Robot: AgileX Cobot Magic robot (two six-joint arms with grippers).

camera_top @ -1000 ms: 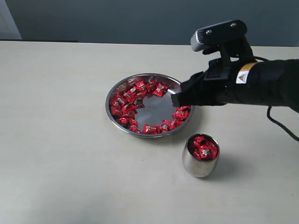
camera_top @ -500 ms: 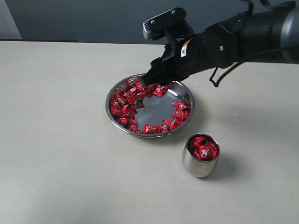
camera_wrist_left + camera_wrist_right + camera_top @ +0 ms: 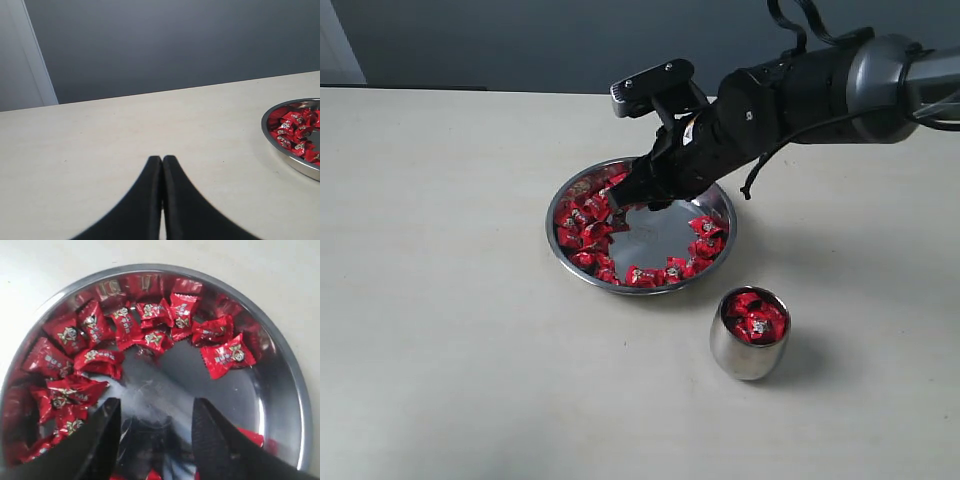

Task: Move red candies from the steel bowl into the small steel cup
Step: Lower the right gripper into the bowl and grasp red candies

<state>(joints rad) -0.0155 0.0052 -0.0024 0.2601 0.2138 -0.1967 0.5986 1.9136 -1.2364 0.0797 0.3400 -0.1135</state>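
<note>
Steel bowl (image 3: 655,242) x1 w/ 20-odd red candies (image 3: 585,215); steel cup (image 3: 745,356) x1.

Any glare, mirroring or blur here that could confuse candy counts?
Exterior view: even light, sharp, soft shadow beside the small steel cup. Right wrist view: the steel bowl mirrors the red candies on its wall, floor reflections smeared. Left wrist view: dark foreground slightly soft, bowl cropped at the edge.

Bowl (image 3: 660,240) on table (image 3: 440,300), candies (image 3: 582,225) inside; cup (image 3: 745,357) near, right of bowl, closer to camera, more candies within.
</note>
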